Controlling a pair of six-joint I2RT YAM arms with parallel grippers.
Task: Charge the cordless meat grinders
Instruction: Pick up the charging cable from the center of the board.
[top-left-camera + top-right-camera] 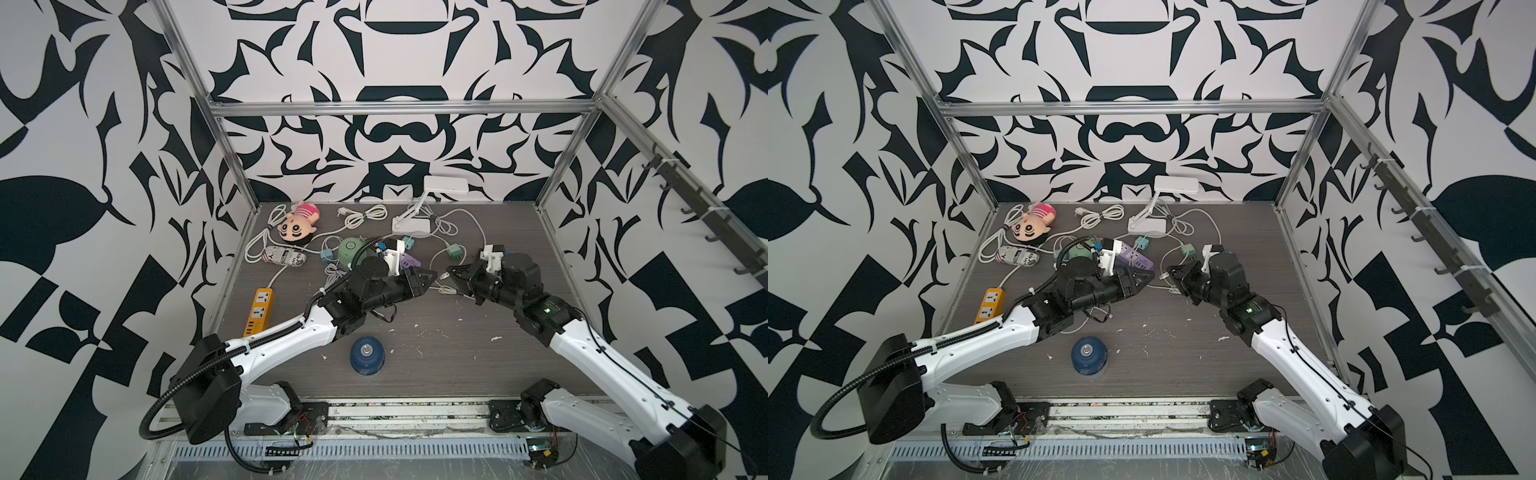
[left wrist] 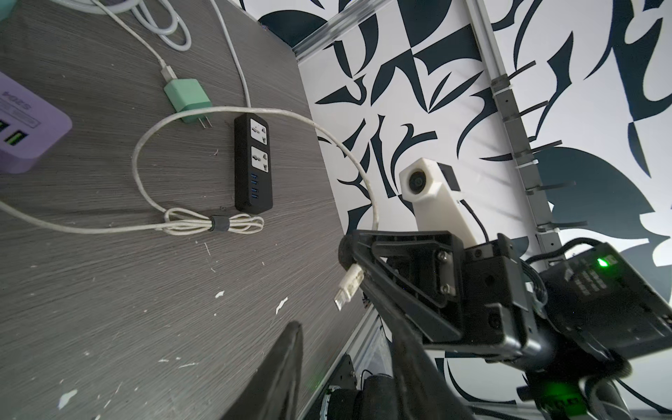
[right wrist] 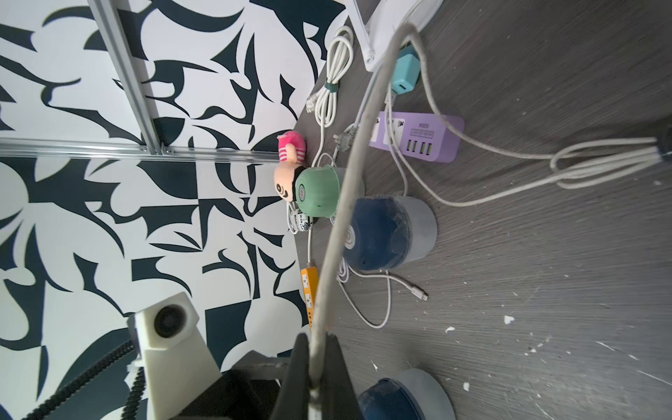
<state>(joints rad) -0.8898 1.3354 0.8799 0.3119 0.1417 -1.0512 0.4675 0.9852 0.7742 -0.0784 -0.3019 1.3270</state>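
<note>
A mint green dome-topped grinder (image 1: 351, 249) with a silver top button is seen standing just beside the flat purple plastic power strip (image 1: 409, 262). A navy blue dome-topped grinder (image 3: 385, 232) on a clear cup base is shown near that strip in the right wrist view, though it is hidden under the left arm in both top views. A second navy blue grinder (image 1: 366, 355) is set well apart from the purple strip, toward the arm bases. Whether any is already plugged in cannot be told. Near the purple strip, on its arm-base side, a thin white cable (image 3: 338, 222) is clenched by the right gripper (image 2: 351, 263) just behind its clear USB plug (image 2: 349, 287). The left gripper (image 1: 430, 276) is pointed at that plug with its jaws parted and nothing held, so a handover is judged to be in hand. The plug could be knocked askew or dropped if the left jaws are closed off-centre. If the cable is pulled hard, its tied bundle of slack (image 2: 218, 223) and the loop lying across the green cube adapter (image 2: 187, 96) could be dragged, and a grinder toppled.
</note>
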